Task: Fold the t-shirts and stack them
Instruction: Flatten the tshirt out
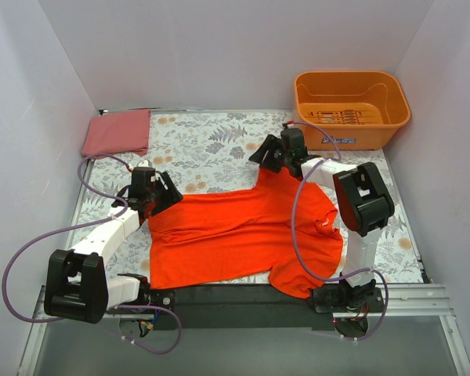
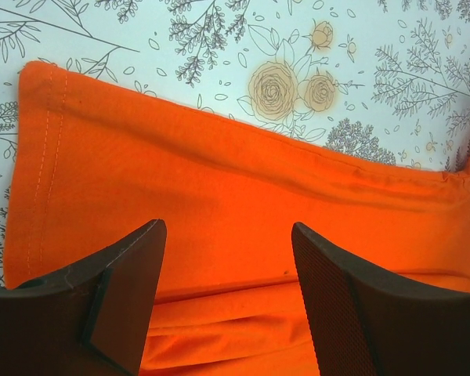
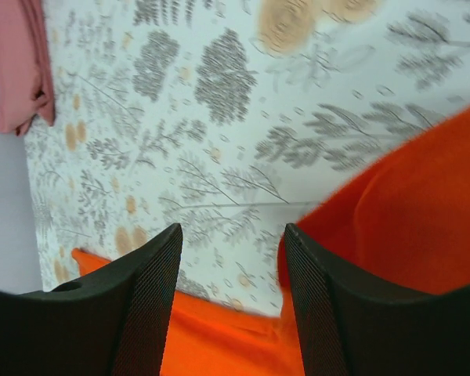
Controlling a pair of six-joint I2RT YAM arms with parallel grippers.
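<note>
A vivid orange-red t-shirt [image 1: 243,235] lies spread on the floral tablecloth in the middle of the top view, a sleeve hanging over the near edge. My left gripper [image 1: 169,197] stands open at the shirt's left edge. In the left wrist view its fingers [image 2: 133,274] hover over the orange cloth [image 2: 219,180] with nothing between them. My right gripper [image 1: 260,153] is open at the shirt's far corner; its wrist view shows the gripper [image 3: 233,235] above the edge of the orange cloth [image 3: 423,204], with bare tablecloth beyond. A pinkish-red t-shirt [image 1: 117,131] lies as a folded rectangle at the back left.
A rigid orange plastic tub [image 1: 351,106] stands at the back right corner. White walls close in the table on three sides. A black strip [image 1: 235,296] runs along the near edge between the arm bases. Purple cables [image 1: 301,235] loop over the shirt's right side.
</note>
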